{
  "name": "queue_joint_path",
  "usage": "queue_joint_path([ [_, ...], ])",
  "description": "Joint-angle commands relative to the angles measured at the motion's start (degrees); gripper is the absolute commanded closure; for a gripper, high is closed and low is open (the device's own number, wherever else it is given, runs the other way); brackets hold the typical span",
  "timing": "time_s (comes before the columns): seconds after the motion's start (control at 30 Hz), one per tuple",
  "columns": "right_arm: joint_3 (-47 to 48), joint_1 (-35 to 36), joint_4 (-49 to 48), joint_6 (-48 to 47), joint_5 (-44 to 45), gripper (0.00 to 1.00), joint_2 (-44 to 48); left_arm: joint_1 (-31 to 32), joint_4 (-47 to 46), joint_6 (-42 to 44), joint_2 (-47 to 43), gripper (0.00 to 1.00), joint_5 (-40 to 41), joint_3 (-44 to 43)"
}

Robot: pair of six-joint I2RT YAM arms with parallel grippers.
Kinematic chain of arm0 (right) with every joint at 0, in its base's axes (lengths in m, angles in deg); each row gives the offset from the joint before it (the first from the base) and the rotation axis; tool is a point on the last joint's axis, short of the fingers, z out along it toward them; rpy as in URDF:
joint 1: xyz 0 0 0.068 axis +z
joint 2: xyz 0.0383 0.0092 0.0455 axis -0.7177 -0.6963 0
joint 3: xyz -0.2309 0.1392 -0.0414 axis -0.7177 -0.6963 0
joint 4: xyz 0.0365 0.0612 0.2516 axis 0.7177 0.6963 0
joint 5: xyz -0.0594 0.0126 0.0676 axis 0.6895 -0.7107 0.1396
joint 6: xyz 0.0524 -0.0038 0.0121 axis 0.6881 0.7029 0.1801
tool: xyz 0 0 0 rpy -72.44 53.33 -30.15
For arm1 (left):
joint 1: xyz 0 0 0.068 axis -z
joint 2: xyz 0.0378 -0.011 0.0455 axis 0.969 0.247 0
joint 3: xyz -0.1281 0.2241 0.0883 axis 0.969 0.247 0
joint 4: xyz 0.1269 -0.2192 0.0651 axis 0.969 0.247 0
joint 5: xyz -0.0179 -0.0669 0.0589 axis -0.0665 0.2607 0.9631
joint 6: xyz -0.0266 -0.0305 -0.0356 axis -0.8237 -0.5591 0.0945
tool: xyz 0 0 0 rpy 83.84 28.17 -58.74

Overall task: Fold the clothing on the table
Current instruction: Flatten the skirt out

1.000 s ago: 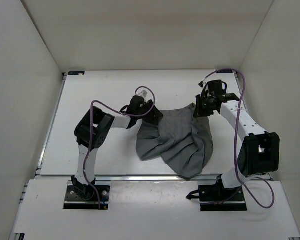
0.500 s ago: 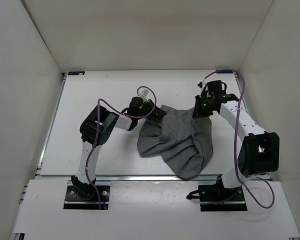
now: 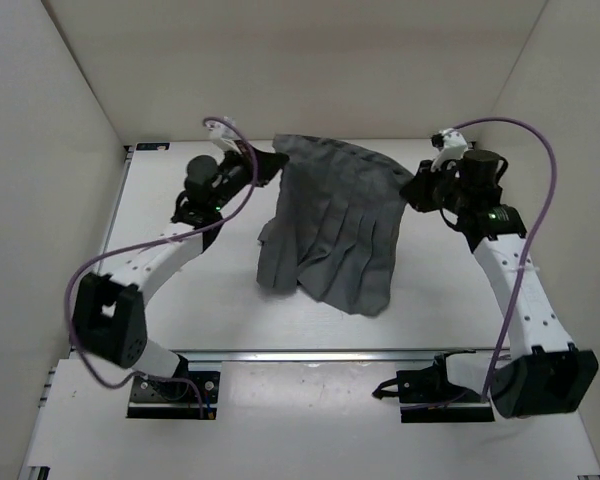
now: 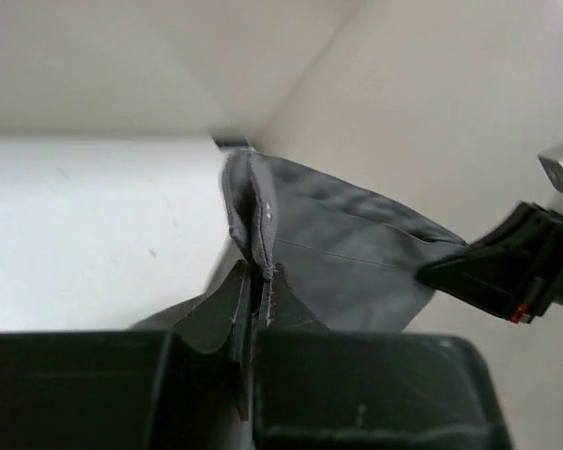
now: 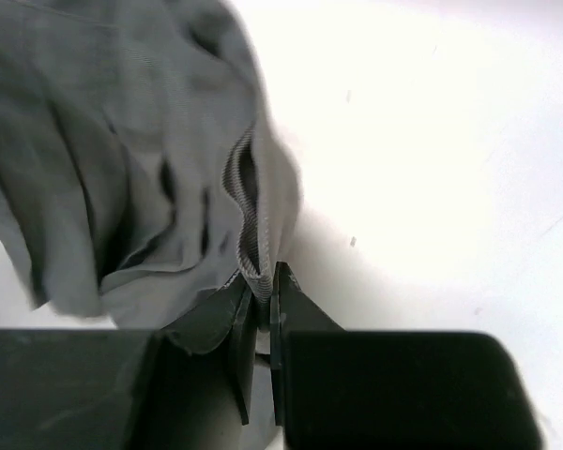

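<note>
The dark grey clothing (image 3: 330, 225) hangs in pleats between both arms, raised above the white table (image 3: 170, 290), its lower hem near the table's front. My left gripper (image 3: 273, 163) is shut on its upper left corner; in the left wrist view the fabric edge (image 4: 253, 211) stands pinched between the jaws of the left gripper (image 4: 259, 279). My right gripper (image 3: 417, 190) is shut on the upper right corner; in the right wrist view a ribbed hem (image 5: 246, 225) runs down into the right gripper (image 5: 261, 286), the clothing (image 5: 94, 159) bunching to the left.
White walls enclose the table on three sides. Metal rails run along the table's left edge (image 3: 98, 265) and front edge (image 3: 310, 353). Purple cables loop over both arms. The right gripper (image 4: 507, 272) shows at the right of the left wrist view.
The left gripper shut on the clothing's corner. Both arms then rose and spread apart, lifting the crumpled clothing off the table so it now hangs stretched between them.
</note>
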Motion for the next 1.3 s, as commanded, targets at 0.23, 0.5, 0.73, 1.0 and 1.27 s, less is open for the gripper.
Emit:
queue_joint_path([
  [0.23,2.87,-2.34,-4.95,0.55,-5.68,1.0,13.34,-4.08,13.6,8.7,-28.37,1.0,4.66,5.89],
  [0.5,7.71,0.21,-5.02,3.28,-9.64,1.0,9.5,-4.7,26.51,11.95,-31.21,1.0,5.27,2.55],
  [0.73,15.59,6.54,-4.6,-1.64,-2.79,1.0,-5.97,-7.69,30.57,16.69,-20.16,1.0,3.86,-1.48],
  [1.0,39.67,1.8,1.29,-6.82,-1.12,1.0,-22.58,-11.02,32.5,22.59,-5.99,1.0,4.39,-21.87],
  [1.27,29.64,1.35,-2.12,-7.61,-2.8,0.99,-15.23,-9.89,26.54,22.59,-14.41,1.0,6.15,-11.03],
])
